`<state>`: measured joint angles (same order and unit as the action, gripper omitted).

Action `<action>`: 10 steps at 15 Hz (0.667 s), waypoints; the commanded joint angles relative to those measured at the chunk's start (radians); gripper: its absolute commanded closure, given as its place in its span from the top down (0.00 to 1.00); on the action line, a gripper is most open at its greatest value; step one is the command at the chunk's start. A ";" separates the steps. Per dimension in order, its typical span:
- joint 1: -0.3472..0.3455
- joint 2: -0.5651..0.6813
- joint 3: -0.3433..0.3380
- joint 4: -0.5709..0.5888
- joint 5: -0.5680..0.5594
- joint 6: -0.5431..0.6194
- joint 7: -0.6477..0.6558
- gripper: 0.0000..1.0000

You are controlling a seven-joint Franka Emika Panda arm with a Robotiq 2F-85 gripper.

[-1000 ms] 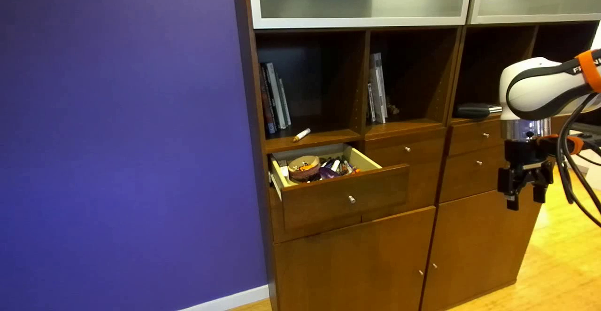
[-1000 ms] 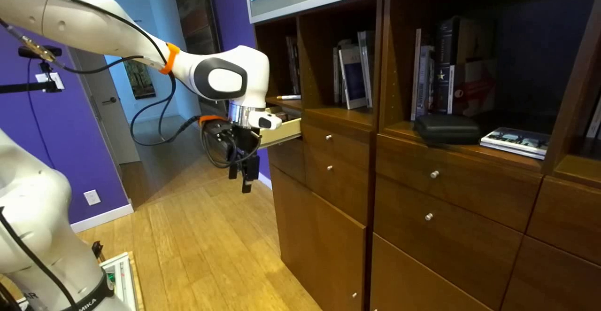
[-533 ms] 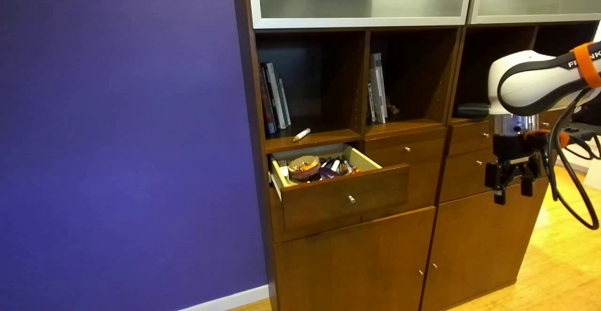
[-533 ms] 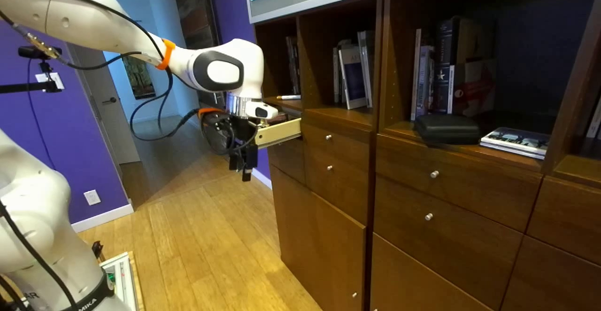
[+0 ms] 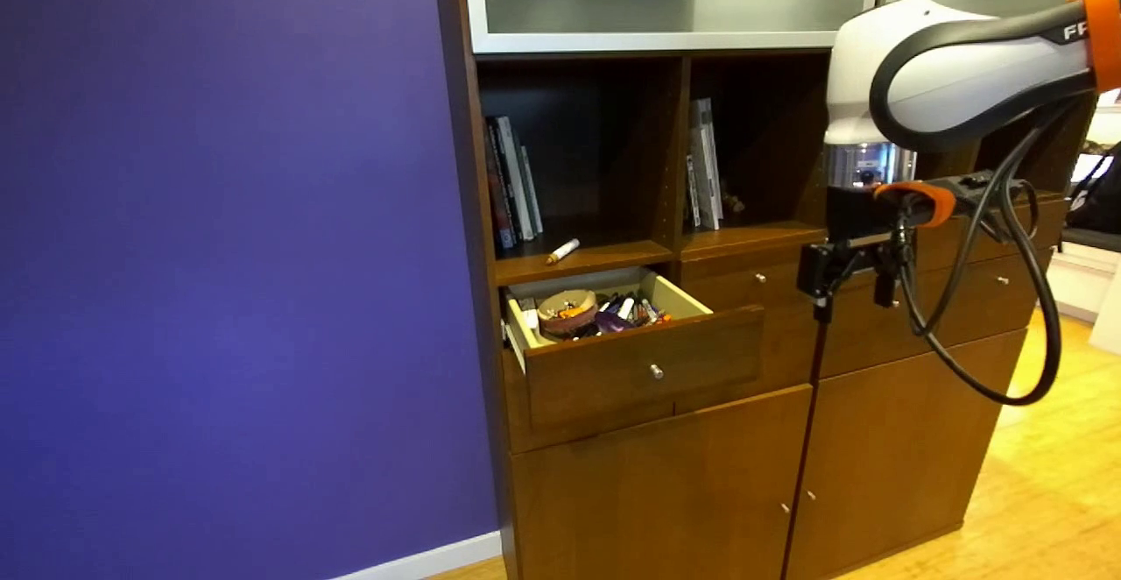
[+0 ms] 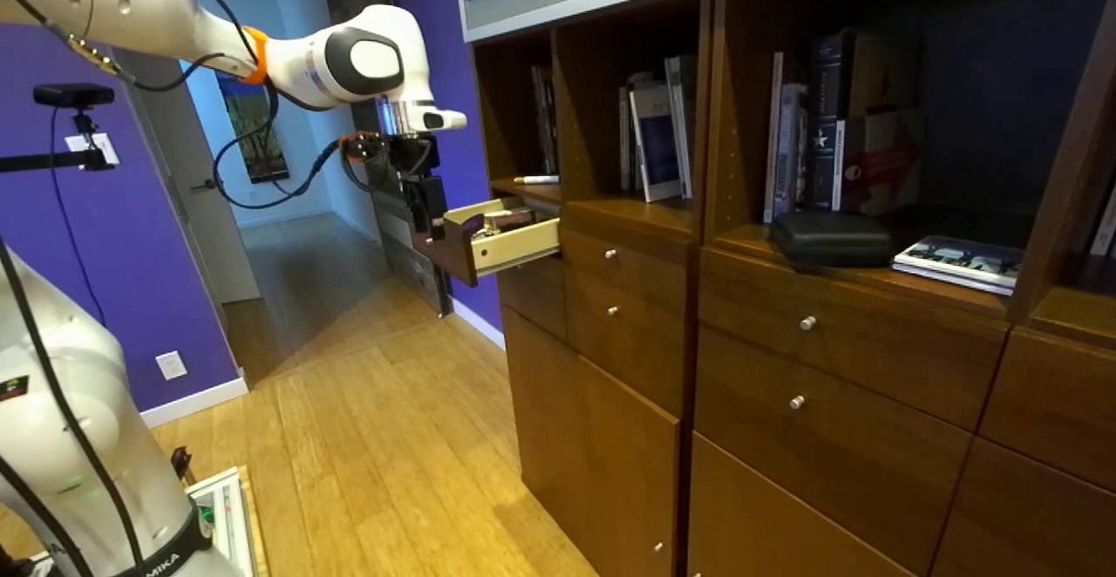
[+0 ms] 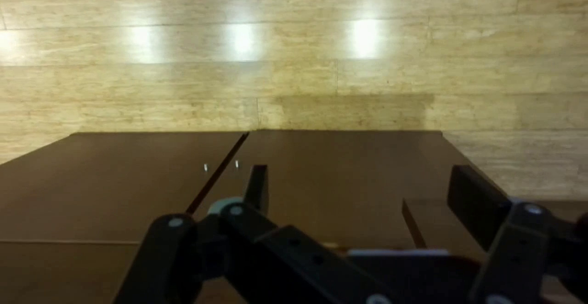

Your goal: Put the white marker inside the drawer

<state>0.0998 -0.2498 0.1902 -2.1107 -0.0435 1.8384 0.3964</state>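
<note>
The white marker (image 5: 563, 251) with an orange-yellow end lies on the shelf edge just above the drawer; it also shows in an exterior view (image 6: 536, 179). The drawer (image 5: 644, 374) is pulled out, with its pale side wall (image 6: 519, 244) visible. My gripper (image 5: 855, 300) is open and empty, right of the drawer in that view. In an exterior view it (image 6: 427, 215) hangs by the drawer's front end. In the wrist view the gripper (image 7: 358, 180) has its fingers wide apart, with nothing between them. The marker is out of the wrist view.
The drawer holds a round brown bowl (image 5: 567, 321), a purple item (image 5: 613, 323) and several pens. Books (image 5: 514, 181) stand on the shelf behind the marker. A shelf divider (image 5: 679, 159) rises right of it. A frosted glass door (image 5: 674, 15) hangs above the shelves.
My gripper has risen and moved toward the drawer, leftward and up in one exterior view and mostly up in the other. The drawer front it had been covering now shows. The marker and drawer have not moved.
</note>
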 commanded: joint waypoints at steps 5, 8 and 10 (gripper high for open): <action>0.007 0.169 0.091 0.268 -0.206 0.160 0.242 1.00; 0.046 0.282 0.118 0.366 -0.292 0.206 0.360 1.00; 0.088 0.359 0.115 0.431 -0.362 0.239 0.450 1.00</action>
<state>0.1353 -0.0234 0.3002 -1.8104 -0.3041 2.0507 0.7176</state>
